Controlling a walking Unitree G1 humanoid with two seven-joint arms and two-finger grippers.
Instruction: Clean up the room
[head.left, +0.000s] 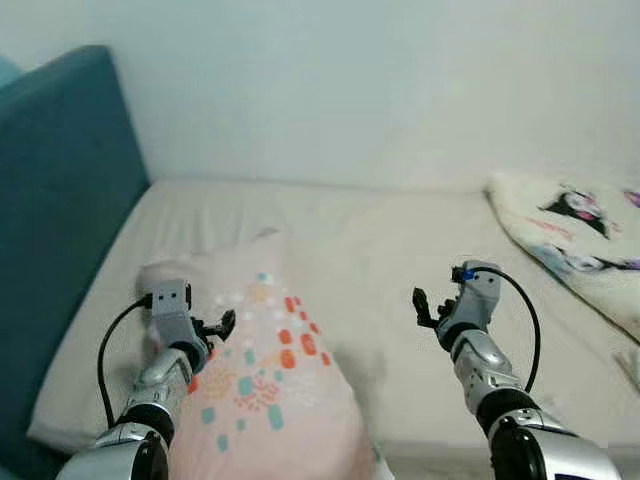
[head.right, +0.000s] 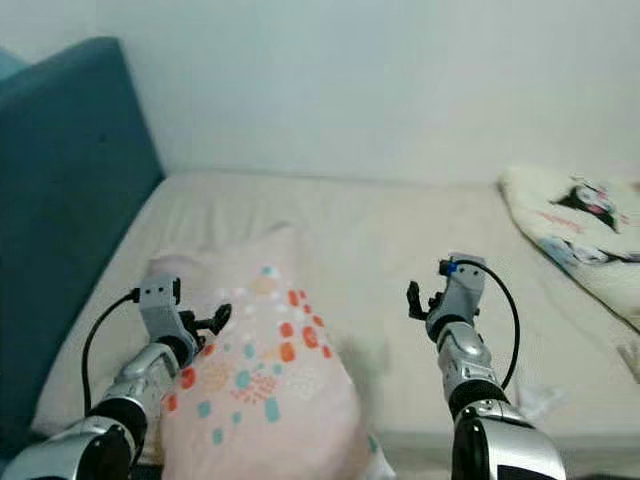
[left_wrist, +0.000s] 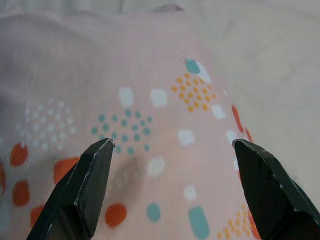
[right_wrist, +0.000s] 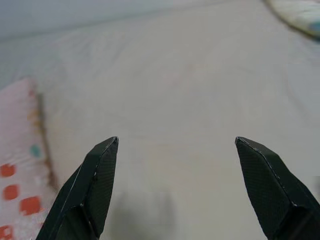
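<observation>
1. Pink cotton is the story here: the pillow (head.left: 265, 375), dotted with orange, teal and white marks, lies on the cream bed (head.left: 400, 250) at its near edge, toward the teal headboard (head.left: 60, 220) side.

2. We read the pillow's long axis as running from the near edge away toward the wall, leaning slightly to the left as it goes.

3. Our left gripper (head.left: 218, 326) hangs right over the pillow's left half, its fingers (left_wrist: 90, 187) spread wide and holding nothing. In the left wrist view the patterned fabric sits squarely between the two tips, directly ahead.

4. Our right gripper (head.left: 422, 305) floats over bare sheet, well apart from the pillow, which lies off to its left. Its fingers (right_wrist: 95, 185) are parted too and grip nothing; the right wrist view catches just the pillow's edge at one side.

5. So the left arm is plainly the nearer one. Our judgement: a straight descent puts those fingers onto the fabric, while the right arm would have to cross over toward the pillow's far flank to help lift it.

6. Off to the right, a white blanket (head.left: 575, 240) with cartoon prints rests on the bed, well clear of both arms.
</observation>
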